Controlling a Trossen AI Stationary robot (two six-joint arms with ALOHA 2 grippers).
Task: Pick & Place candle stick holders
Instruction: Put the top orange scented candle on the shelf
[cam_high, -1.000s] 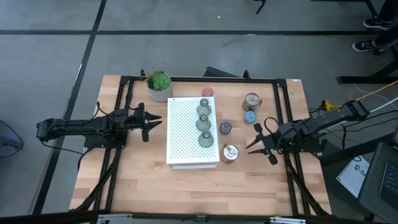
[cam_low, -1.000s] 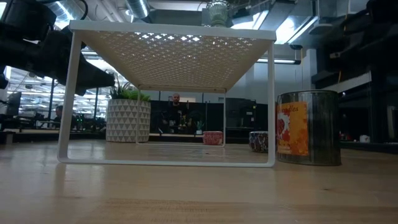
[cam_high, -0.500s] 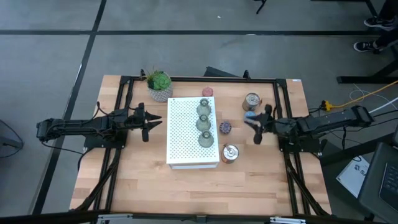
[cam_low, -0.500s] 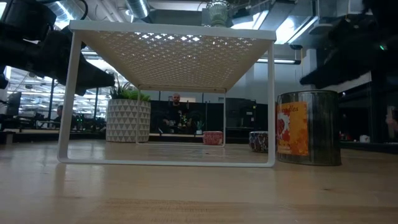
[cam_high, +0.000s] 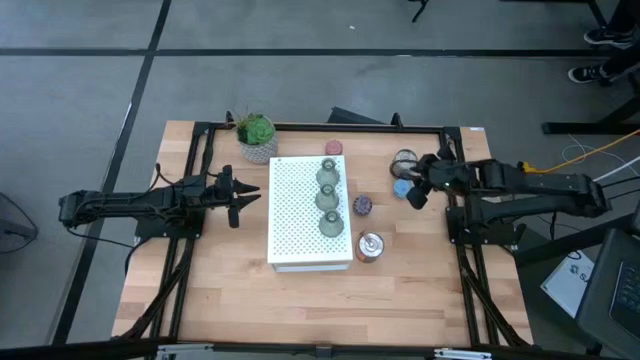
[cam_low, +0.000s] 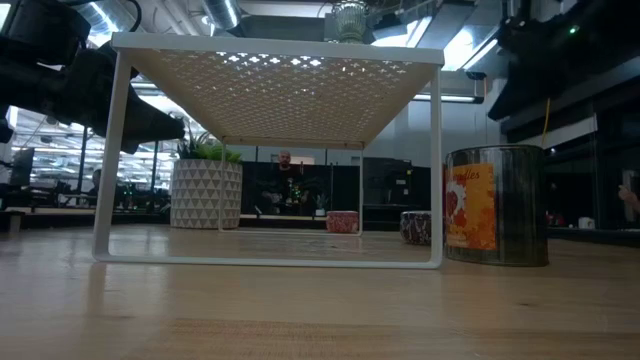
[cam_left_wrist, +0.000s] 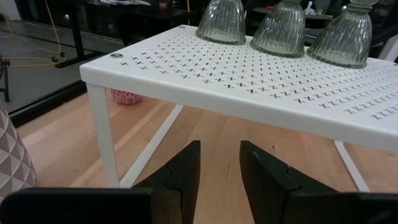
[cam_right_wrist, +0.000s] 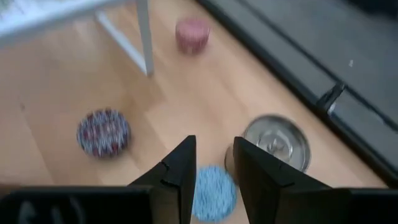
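Table (cam_high: 230, 290): a wooden table holds everything.
White shelf (cam_high: 300, 215): it stands in the middle of the table.
Done: three green glass holders (cam_high: 327, 198) stand in a row on top of the shelf.
Left to do: five small holders sit on the table beside the shelf.
Silver holders: one (cam_high: 370, 246) near the shelf's corner, one (cam_high: 402, 160) farther back.
Pink holder (cam_high: 333, 148): behind the shelf.
Purple holder (cam_high: 362, 205): just beside the shelf.
Blue holder (cam_high: 402, 187): next to the back silver one.
Right gripper (cam_high: 418, 180): over the blue holder, jaws a little apart, holding nothing.
Left gripper (cam_high: 240, 197): waits left of the shelf, jaws a little apart, empty.
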